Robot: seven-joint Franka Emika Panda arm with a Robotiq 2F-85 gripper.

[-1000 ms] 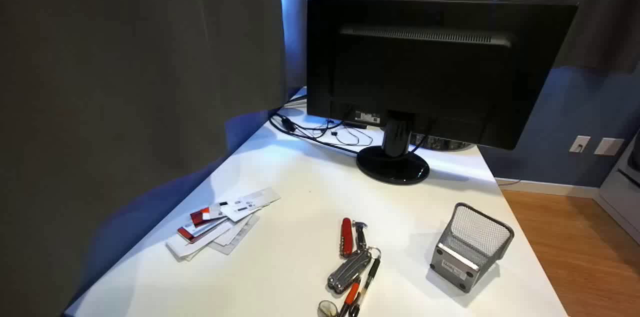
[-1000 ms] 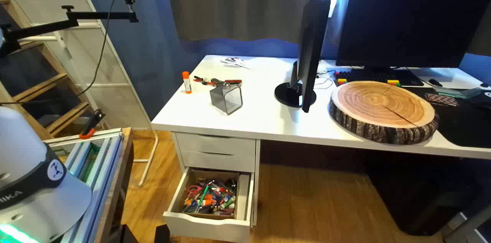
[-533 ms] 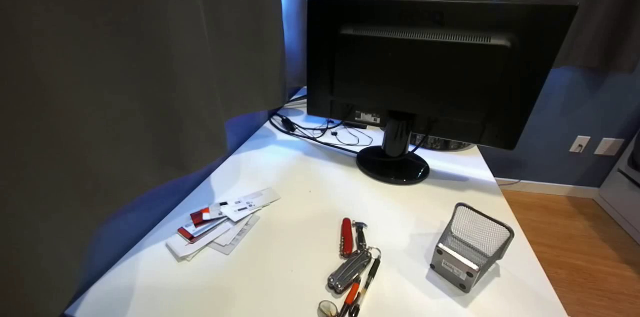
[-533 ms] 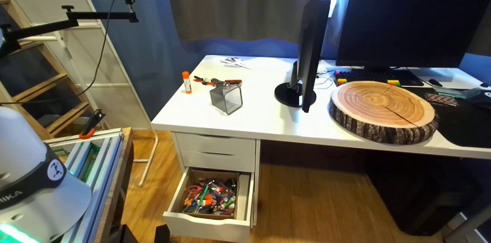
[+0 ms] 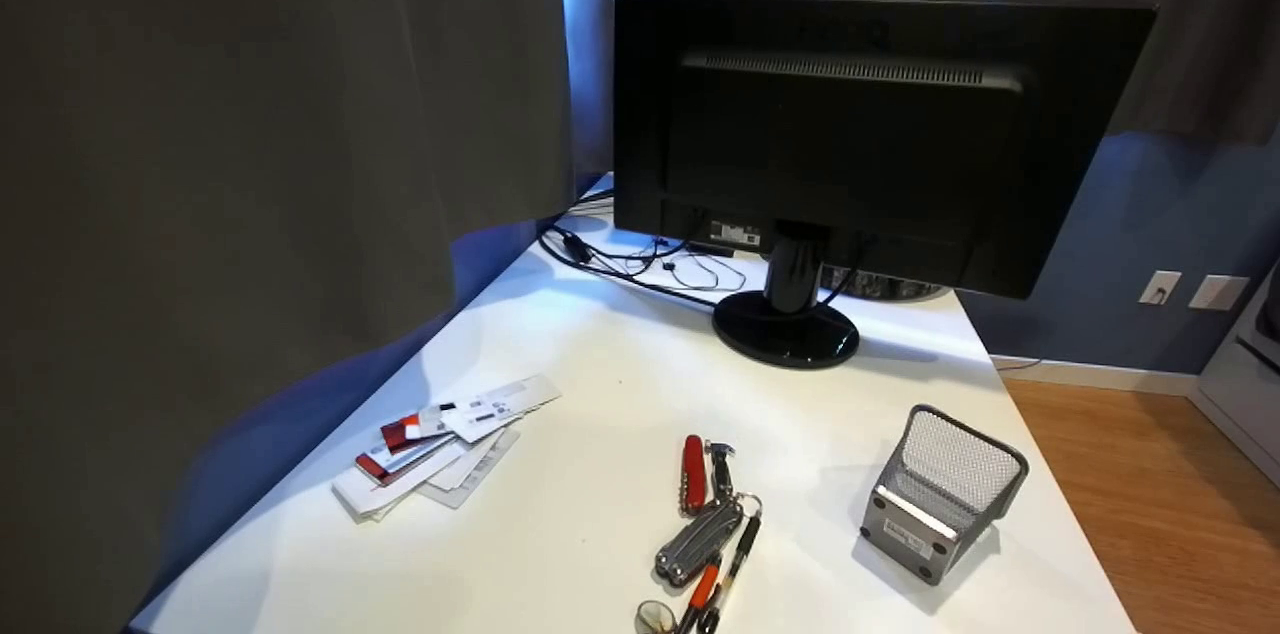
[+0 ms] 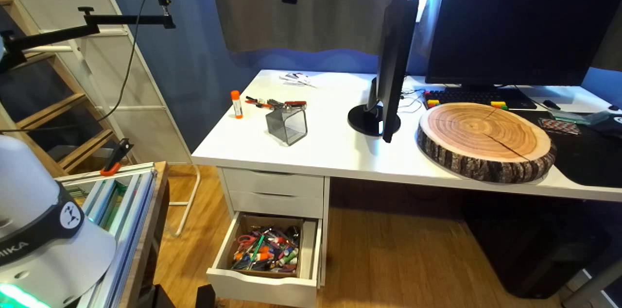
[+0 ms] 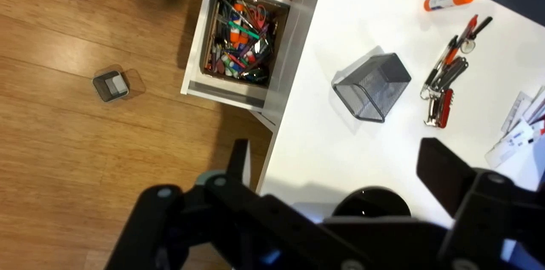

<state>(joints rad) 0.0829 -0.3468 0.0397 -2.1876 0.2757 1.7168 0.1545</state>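
End effector (image 7: 338, 168), one, on a single arm: jaws spread wide apart, nothing seen between the fingers; hangs above the counter (image 6: 335, 150).

Mesh cup (image 7: 377, 84), one: tipped on its side near the front edge of the counter, above the drawers, well apart from the end effector. From the wrist it lies ahead of the gap between the fingers; long axis aslant, mouth toward the front edge and monitor side, base turned to the end edge and away from the front.

Loose tools, from the cup toward the back edge: red pocket knife (image 7: 445, 108), one; folded multi-tool (image 7: 451, 73), one; small hammer-headed tool (image 5: 720, 469), one; key ring (image 5: 749, 505), one; pens (image 5: 745, 544), at least two, overlapping.

Glue stick (image 6: 236, 105), one: upright, near the end edge.

Cards and papers (image 5: 445, 449): one fanned heap near the back edge; overlap prevents a count.

Monitors (image 6: 396, 62), two. Wood slice (image 6: 486, 133), one, near the front edge.

Drawers (image 6: 262, 289), three, lowest pulled out, holding mixed stationery (image 6: 267, 252), too jumbled to count.

Square container (image 7: 102, 87), one, on the floor (image 7: 64, 155).
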